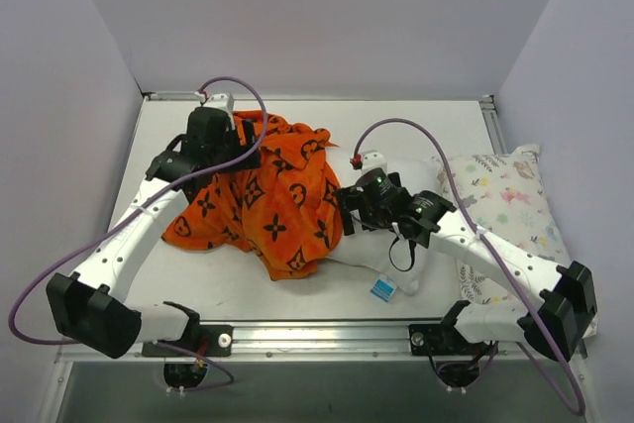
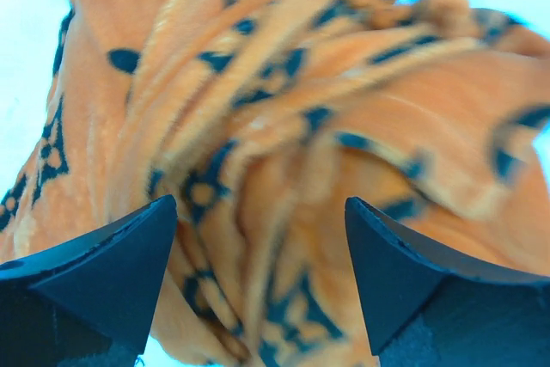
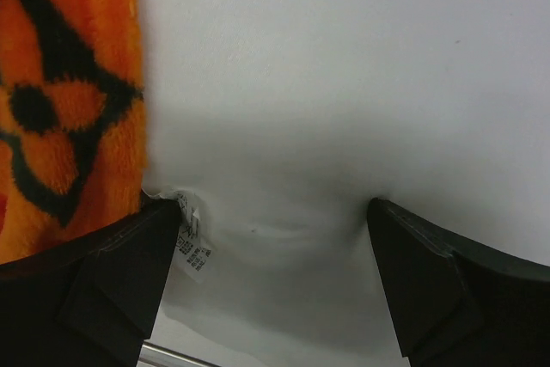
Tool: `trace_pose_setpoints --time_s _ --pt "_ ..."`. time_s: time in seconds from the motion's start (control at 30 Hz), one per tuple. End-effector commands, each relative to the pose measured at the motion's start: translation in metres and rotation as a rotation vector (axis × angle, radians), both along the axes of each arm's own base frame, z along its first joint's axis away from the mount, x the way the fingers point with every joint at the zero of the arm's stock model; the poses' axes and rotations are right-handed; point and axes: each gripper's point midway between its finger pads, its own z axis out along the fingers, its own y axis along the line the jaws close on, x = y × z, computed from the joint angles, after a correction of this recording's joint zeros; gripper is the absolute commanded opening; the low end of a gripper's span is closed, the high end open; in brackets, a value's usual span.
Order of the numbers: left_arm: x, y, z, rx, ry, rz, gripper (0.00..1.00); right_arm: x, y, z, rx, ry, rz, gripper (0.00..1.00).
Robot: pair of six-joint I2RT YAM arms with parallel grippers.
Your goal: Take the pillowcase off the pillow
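Observation:
The orange pillowcase [image 1: 267,195] with black motifs lies bunched at the table's middle left, still over the left part of the white pillow [image 1: 381,250]. The pillow's bare right end sticks out, with a blue-and-white tag [image 1: 383,289] at its near corner. My left gripper [image 1: 243,141] is above the pillowcase's far edge. In the left wrist view it [image 2: 259,204] is open, with gathered orange folds [image 2: 284,109] between and beyond the fingertips. My right gripper [image 1: 352,207] is open and pressed down into the bare pillow [image 3: 344,83]. The pillowcase edge [image 3: 69,109] and a small white printed tag [image 3: 193,247] sit by its left finger.
A smaller white pillow with pastel floral print [image 1: 505,195] lies along the table's right edge, under my right arm. A metal rail [image 1: 317,334] runs along the near edge. Grey walls close in the back and both sides.

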Motion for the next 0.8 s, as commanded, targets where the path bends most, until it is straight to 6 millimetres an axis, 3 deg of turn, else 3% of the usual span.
trace_pose_setpoints --time_s 0.0,0.1,0.13,0.17,0.2,0.3,0.37,0.43,0.53,0.57,0.6,0.63,0.67,0.73,0.77 --pt "-0.025 -0.013 0.067 0.041 -0.167 -0.052 0.88 0.010 0.004 -0.011 0.017 -0.030 -0.026 0.94" --pt "-0.054 -0.042 0.061 0.031 -0.172 -0.116 0.90 0.013 0.010 -0.009 0.091 -0.023 -0.043 0.53" --pt "-0.060 -0.053 0.059 -0.002 -0.179 -0.124 0.91 0.012 0.012 -0.009 0.101 -0.019 -0.043 0.22" --pt "-0.070 -0.063 0.039 0.007 -0.146 -0.153 0.91 0.012 0.013 -0.008 0.117 -0.014 -0.042 0.14" --pt "-0.083 -0.081 0.031 0.008 -0.144 -0.200 0.92 0.013 0.015 -0.006 0.135 -0.014 -0.049 0.02" --pt "-0.103 -0.115 -0.004 0.046 -0.125 -0.243 0.94 0.012 0.018 -0.001 0.181 -0.015 -0.057 0.00" --pt "-0.106 -0.128 -0.023 0.053 -0.094 -0.258 0.94 0.012 0.020 0.002 0.206 -0.022 -0.059 0.00" --pt "-0.108 -0.149 -0.030 0.031 -0.097 -0.291 0.97 0.010 0.023 0.002 0.220 -0.014 -0.053 0.00" --pt "-0.103 -0.155 -0.037 0.047 -0.108 -0.282 0.95 0.009 0.022 0.001 0.224 -0.008 -0.055 0.00" --pt "-0.098 -0.150 -0.039 0.078 -0.115 -0.251 0.90 0.010 0.021 0.001 0.227 -0.011 -0.058 0.00" --pt "-0.095 -0.143 -0.044 0.132 -0.098 -0.223 0.75 0.010 0.019 0.000 0.222 -0.010 -0.065 0.00" --pt "-0.090 -0.132 -0.046 0.160 -0.089 -0.181 0.40 0.010 0.018 0.002 0.228 -0.016 -0.068 0.00" --pt "-0.083 -0.118 -0.046 0.207 -0.094 -0.121 0.21 0.012 0.015 0.002 0.230 -0.015 -0.079 0.00" --pt "-0.075 -0.087 -0.049 0.258 -0.062 -0.032 0.00 0.013 0.010 0.001 0.229 -0.020 -0.098 0.00" --pt "-0.061 -0.059 -0.049 0.268 -0.050 0.060 0.00 0.012 0.007 0.004 0.240 -0.021 -0.109 0.00"
